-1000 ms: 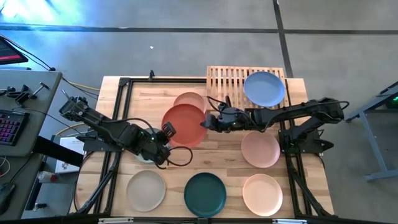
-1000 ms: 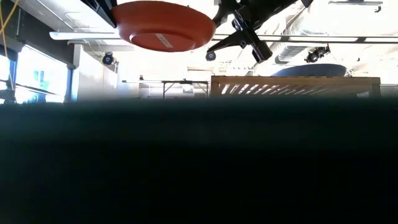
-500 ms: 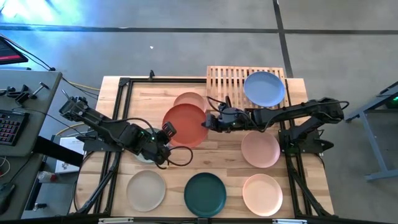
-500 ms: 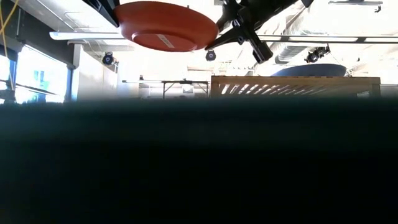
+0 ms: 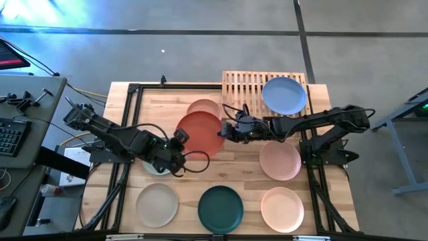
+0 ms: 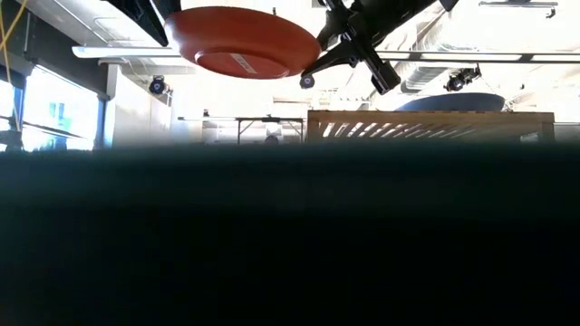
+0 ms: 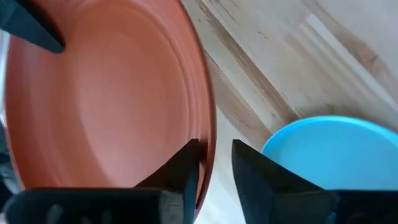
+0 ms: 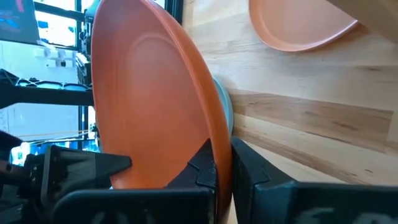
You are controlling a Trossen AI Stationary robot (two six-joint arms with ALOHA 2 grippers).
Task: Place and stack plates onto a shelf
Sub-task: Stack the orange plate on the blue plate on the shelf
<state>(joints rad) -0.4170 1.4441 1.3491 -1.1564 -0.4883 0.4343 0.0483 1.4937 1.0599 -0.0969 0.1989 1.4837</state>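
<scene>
The red-orange plate [image 5: 199,132] is up in the air over the table's middle, also seen from below in the low view [image 6: 245,41]. My right gripper [image 5: 224,130] is shut on its right rim. My left gripper [image 5: 179,137] is at the opposite rim, narrowly open, one finger inside the plate and one outside [image 7: 214,165]. The blue plate [image 5: 284,95] lies on the bamboo shelf [image 5: 244,84]. The peach plate [image 5: 204,106], pink plate [image 5: 279,161], beige plate [image 5: 158,204], dark teal plate [image 5: 221,209] and pale cream-pink plate [image 5: 282,209] rest flat on the table. The sage green plate [image 5: 155,167] lies under the left arm. My right gripper pinches the red-orange plate's rim [image 8: 219,140] on its right side, one finger on the inner face and one on the underside. It comes in slanting down from the table's right. The plate is lifted clear and roughly level. My left gripper straddles the left rim [image 7: 208,134], with a strip of table showing between the rim and the outer finger [image 7: 249,171]; I cannot tell whether the inner finger touches.
The shelf's left half [image 5: 237,87] is bare slats at the table's far edge. A black frame [image 5: 127,134] runs along the table's left and right sides. The near row of plates fills the near edge; bare wood lies around the middle [image 5: 234,167].
The red-orange plate, held in the air, has drifted slightly toward the table's right while my right gripper has stayed in place. My left arm has shifted its posture a little while its gripper stays at the plate's left rim.
</scene>
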